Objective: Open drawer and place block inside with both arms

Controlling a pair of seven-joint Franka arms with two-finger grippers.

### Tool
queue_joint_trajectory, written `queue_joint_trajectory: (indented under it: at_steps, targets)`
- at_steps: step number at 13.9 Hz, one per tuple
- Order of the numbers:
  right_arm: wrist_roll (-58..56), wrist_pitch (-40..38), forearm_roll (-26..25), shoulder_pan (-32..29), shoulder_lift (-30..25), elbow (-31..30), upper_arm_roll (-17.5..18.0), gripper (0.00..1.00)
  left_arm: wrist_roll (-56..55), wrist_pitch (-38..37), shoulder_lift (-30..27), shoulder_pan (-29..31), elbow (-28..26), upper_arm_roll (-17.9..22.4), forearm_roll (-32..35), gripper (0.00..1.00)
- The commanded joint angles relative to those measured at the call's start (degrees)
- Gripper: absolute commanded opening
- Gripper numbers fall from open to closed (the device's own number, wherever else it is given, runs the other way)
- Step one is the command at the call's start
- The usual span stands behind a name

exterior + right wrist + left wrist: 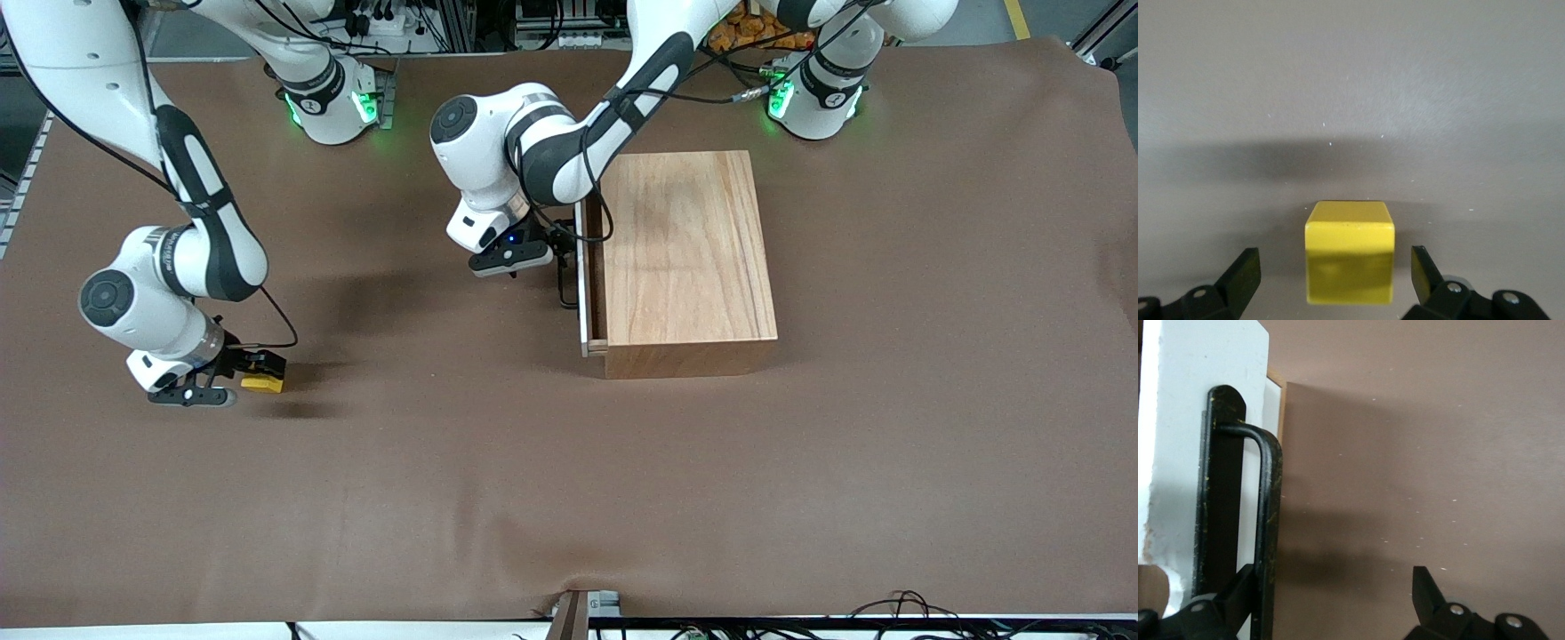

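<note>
The wooden box point(680, 258) stands toward the left arm's end of the table. Its drawer point(583, 276), with a white front, is pulled out a small way. My left gripper point(560, 256) is in front of the drawer, open. In the left wrist view the black wire handle point(1267, 520) stands just inside one finger point(1241, 595), and my left gripper point(1335, 603) is not closed on it. The yellow block point(263, 383) lies on the table toward the right arm's end. My right gripper point(252, 372) is low and open, one finger on each side of the block point(1349, 253), with gaps showing.
A brown cloth point(569, 489) covers the whole table, rumpled at its edge nearest the front camera. The two green-lit arm bases point(333, 102) stand along the table's farthest edge.
</note>
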Motion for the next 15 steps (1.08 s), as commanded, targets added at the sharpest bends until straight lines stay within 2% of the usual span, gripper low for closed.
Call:
queue_joint_trajectory:
  at_steps: [1, 6, 8, 12, 15]
  targets:
    - [0.19, 4.52, 0.17, -0.78, 2.22, -1.04, 0.45, 1.00, -1.01, 2.51, 0.82, -0.47, 1.04, -0.04, -1.58, 1.00]
    - [0.19, 4.62, 0.17, -1.22, 2.49, -0.95, 0.45, 0.98, -1.09, 5.68, 1.34, -1.35, 1.13, -0.56, -1.75, 1.00]
    - [0.19, 4.62, 0.17, -1.22, 2.40, -0.95, 0.45, 0.79, -1.09, 6.47, 1.69, -1.35, 1.31, -1.71, -1.75, 1.00]
    - [0.19, 4.88, 0.17, -1.31, 2.31, -0.95, 0.45, 0.58, -1.18, 10.33, 1.96, -1.18, 1.48, -1.80, -4.38, 1.00]
    - [0.19, 4.88, 0.17, -1.31, 2.05, -0.95, 0.45, 0.36, -1.09, 12.44, 2.05, -1.09, 2.36, -1.62, -5.80, 1.00]
